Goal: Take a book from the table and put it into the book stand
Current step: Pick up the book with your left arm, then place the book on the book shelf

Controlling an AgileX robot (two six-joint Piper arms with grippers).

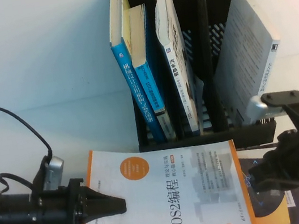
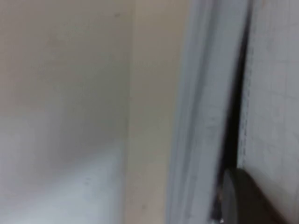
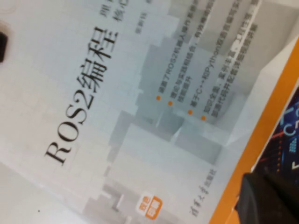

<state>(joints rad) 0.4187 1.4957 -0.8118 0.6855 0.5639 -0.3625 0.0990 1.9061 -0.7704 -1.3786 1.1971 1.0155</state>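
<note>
A white book with an orange border, titled ROS2 (image 1: 170, 200), lies on the table in front of the black book stand (image 1: 199, 137). My left gripper (image 1: 119, 205) reaches in from the left and is shut on the book's left edge. The left wrist view shows the book's page edge (image 2: 205, 93) close up, with one dark finger (image 2: 247, 200) against it. My right gripper (image 1: 255, 177) is at the book's right edge. The right wrist view shows the cover (image 3: 140, 116) and the gripper (image 3: 268, 200) at the orange border.
The stand holds two blue books (image 1: 137, 74), a white book (image 1: 177, 55) and a grey book (image 1: 254, 48) leaning in the right slot. A dark blue book (image 1: 273, 200) lies under the white book's right side. The left arm's cable (image 1: 19, 125) loops over the table.
</note>
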